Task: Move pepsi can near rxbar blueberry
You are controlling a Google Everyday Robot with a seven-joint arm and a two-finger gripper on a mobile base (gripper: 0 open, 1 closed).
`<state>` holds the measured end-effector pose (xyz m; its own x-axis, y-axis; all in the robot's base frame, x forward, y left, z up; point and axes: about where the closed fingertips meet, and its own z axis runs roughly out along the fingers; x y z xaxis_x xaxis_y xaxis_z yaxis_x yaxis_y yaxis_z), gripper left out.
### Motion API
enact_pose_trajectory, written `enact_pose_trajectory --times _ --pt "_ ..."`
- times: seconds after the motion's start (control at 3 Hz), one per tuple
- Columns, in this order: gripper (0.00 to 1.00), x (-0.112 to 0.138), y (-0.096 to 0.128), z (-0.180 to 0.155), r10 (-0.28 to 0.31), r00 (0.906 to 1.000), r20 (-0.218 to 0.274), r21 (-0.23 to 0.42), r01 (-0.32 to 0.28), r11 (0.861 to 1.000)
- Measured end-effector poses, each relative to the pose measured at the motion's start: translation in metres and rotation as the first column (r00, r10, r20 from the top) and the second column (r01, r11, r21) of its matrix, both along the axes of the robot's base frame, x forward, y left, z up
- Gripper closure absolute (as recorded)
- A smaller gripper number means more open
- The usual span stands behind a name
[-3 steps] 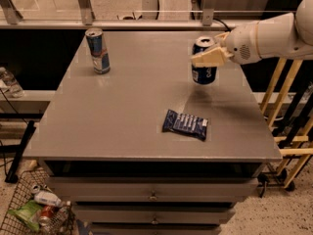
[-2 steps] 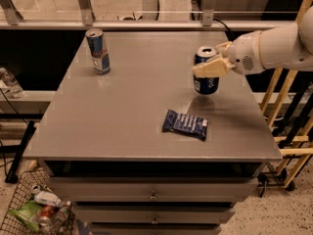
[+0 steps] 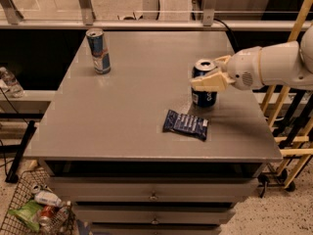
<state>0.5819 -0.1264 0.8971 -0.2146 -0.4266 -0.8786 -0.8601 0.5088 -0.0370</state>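
Observation:
The pepsi can (image 3: pixel 204 96), short and dark blue with a silver top, stands upright on the grey table (image 3: pixel 132 106) at the right. My gripper (image 3: pixel 211 74) comes in from the right on a white arm and is shut on the pepsi can around its upper part. The rxbar blueberry (image 3: pixel 186 124), a flat dark blue wrapper, lies on the table just in front of the can and slightly to its left, a small gap between them.
A taller slim blue-and-silver can (image 3: pixel 98 50) stands at the table's back left. A wire basket (image 3: pixel 34 210) with trash sits on the floor at the lower left. A yellow frame (image 3: pixel 288 111) stands to the right of the table.
My gripper has carried the pepsi can forward toward the table's front, closer to the rxbar blueberry. The other things have not moved.

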Motion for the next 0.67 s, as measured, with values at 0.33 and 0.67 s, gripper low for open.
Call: enact_pose_trajectory --times 0.33,0.67 --pt "1.00 -0.0100 0.0017 0.0017 -0.001 1.0000 0.008 0.027 0.001 1.000" --pt "1.00 -0.0189 0.0019 0.0028 -0.006 0.9999 0.015 0.056 0.005 0.998"
